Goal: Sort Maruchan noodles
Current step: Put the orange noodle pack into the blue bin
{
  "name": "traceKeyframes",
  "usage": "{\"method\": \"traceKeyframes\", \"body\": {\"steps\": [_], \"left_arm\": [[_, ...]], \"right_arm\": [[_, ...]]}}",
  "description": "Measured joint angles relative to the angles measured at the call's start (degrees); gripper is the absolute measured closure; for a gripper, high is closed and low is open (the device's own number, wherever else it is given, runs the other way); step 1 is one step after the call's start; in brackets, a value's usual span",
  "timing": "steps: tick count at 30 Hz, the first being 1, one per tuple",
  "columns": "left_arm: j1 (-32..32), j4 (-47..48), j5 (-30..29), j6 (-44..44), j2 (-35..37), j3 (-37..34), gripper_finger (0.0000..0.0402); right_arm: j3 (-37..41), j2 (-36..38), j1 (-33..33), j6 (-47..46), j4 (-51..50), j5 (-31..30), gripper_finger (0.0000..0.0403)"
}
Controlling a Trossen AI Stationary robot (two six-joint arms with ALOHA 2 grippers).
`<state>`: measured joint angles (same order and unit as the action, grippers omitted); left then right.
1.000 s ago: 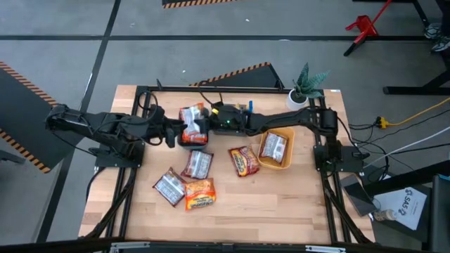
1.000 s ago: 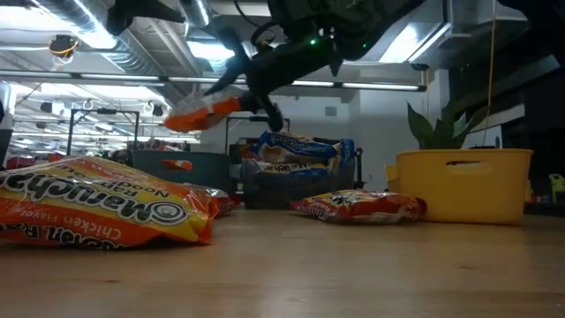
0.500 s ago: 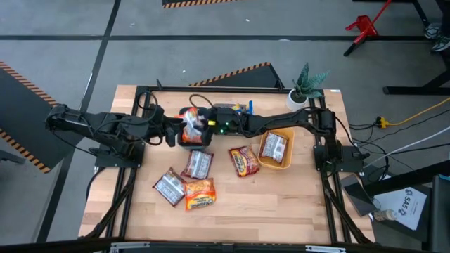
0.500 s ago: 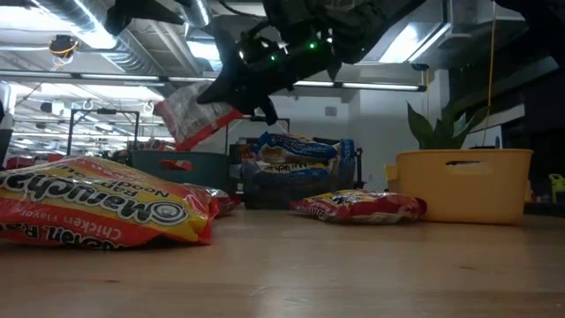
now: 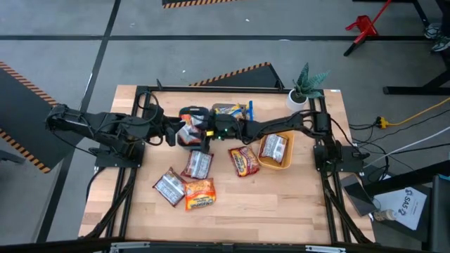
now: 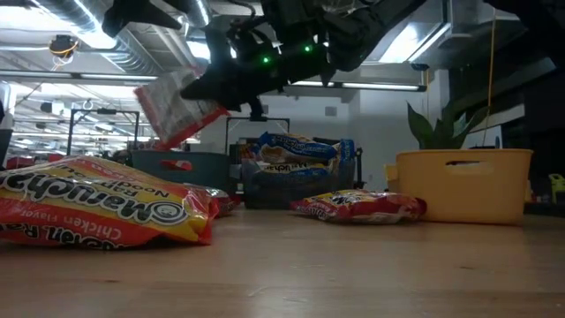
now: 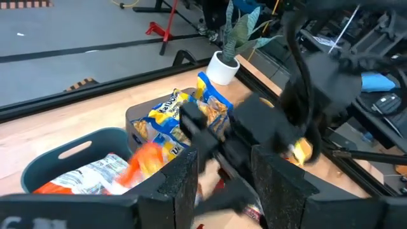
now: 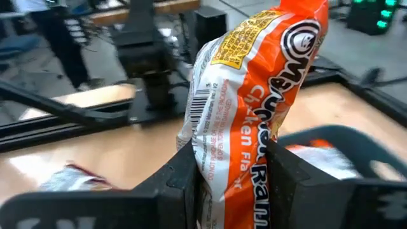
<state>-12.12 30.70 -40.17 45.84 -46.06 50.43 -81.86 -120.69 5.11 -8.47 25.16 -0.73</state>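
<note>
My right gripper (image 5: 195, 131) reaches across the table and is shut on an orange-and-white Maruchan packet (image 8: 254, 95). It holds the packet (image 6: 172, 110) in the air over the teal tray (image 7: 70, 152), which has orange and white packets lying in it. My left gripper (image 7: 222, 191) is open and waits level at the teal tray's left side. Yellow-and-blue packets (image 5: 228, 111) fill the grey tray behind. Several packets (image 5: 197, 164) lie flat on the wood, and one silvery packet (image 5: 274, 147) lies in the orange tray. My right gripper pinches the orange packet between its two fingers (image 8: 184, 178), across the packet's lower part (image 8: 235, 172). The fingers come roughly level from the table's right. The packet is lifted clear and tilted, its free end (image 6: 154, 97) sticking out past the fingertips toward the table's left.
The orange tray (image 5: 287, 133) stands near the right arm's base, and a potted plant (image 5: 306, 84) stands at the far right corner. A large orange packet (image 6: 97, 212) lies close to the low camera. Bare wood shows along the near edge (image 5: 267, 204).
My right gripper has moved toward the near edge and slightly toward the table's left, turning as it went. The packet it carries has gone from lying nearly level to tilted on edge, and it is now farther left over the teal tray.
</note>
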Motion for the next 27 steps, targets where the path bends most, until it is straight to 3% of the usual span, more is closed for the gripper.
{"method": "traceKeyframes", "body": {"steps": [3, 13, 16, 23, 27], "left_arm": [[0.0, 0.39, -0.59, 0.0, 0.0, 0.0, 0.0261], [0.0, 0.39, -1.32, 0.0, 0.0, 0.0, 0.0261], [0.0, 0.4, -1.38, 0.0, 0.01, 0.0, 0.0261], [0.0, 0.41, -2.41, 0.0, 0.0, 0.0, 0.0261], [0.0, 0.92, -2.41, 0.0, 0.0, 0.0, 0.0261]], "right_arm": [[0.02, -1.74, -0.16, -0.02, 1.36, 1.87, 0.0294], [0.09, -4.21, -0.66, 4.25, 3.37, -0.28, 0.029], [0.09, -4.21, -0.64, 8.56, 3.06, 3.09, 0.0268], [0.09, -4.21, -0.64, 10.49, -3.04, 3.21, 0.0176], [0.09, -4.1, -0.64, 11.83, -4.71, 3.26, 0.0146]]}}
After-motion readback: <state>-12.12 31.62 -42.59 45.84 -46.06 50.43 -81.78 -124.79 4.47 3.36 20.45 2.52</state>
